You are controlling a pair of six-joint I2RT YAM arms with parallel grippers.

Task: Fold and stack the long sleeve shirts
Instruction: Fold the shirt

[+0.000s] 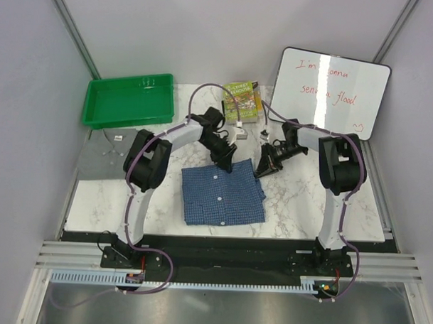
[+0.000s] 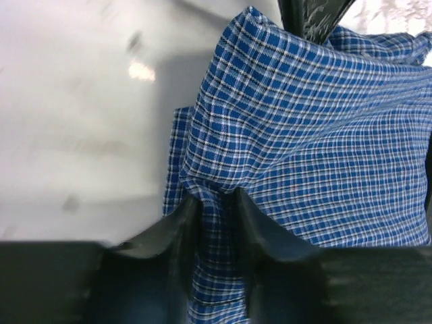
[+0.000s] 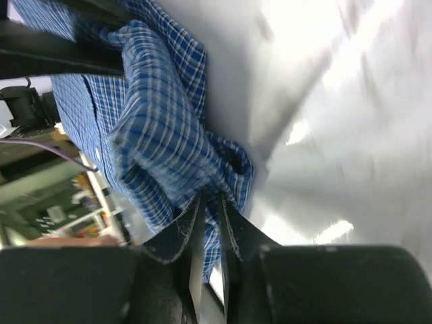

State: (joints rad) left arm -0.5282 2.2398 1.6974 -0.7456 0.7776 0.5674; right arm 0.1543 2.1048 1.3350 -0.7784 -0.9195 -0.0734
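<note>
1. Jaws of the left gripper [image 2: 216, 202] are closed down to a narrow slot, with a bunched fold of the blue shirt [image 2: 324, 135] clamped between them.
2. Jaws of the right gripper [image 3: 209, 202] are likewise almost together and pinch a gathered edge of the same cloth.
3. Both grips sit on the shirt's far edge, at its middle and its right corner. The cloth rises in a peak at each pinch.
4. The blue shirt lies mid-table as a rough rectangle, button placket up and running near to far.
5. Step in hand, as judged: a fold of the blue shirt, with the far edge taken up by both arms.
6. The next move, as judged, calls for both arms to let go of that edge and then close their jaws again.
7. The wrist views show the clamped cloth; the top view hides both pinches behind the fingers.
8. Only the top view shows the shirt's outline, the green tray [image 1: 90, 109] and the whiteboard [image 1: 329, 91].
9. A flat grey patch [image 1: 99, 158] lies at the table's left edge. Whether it is the grey shirt cannot be told.
</note>
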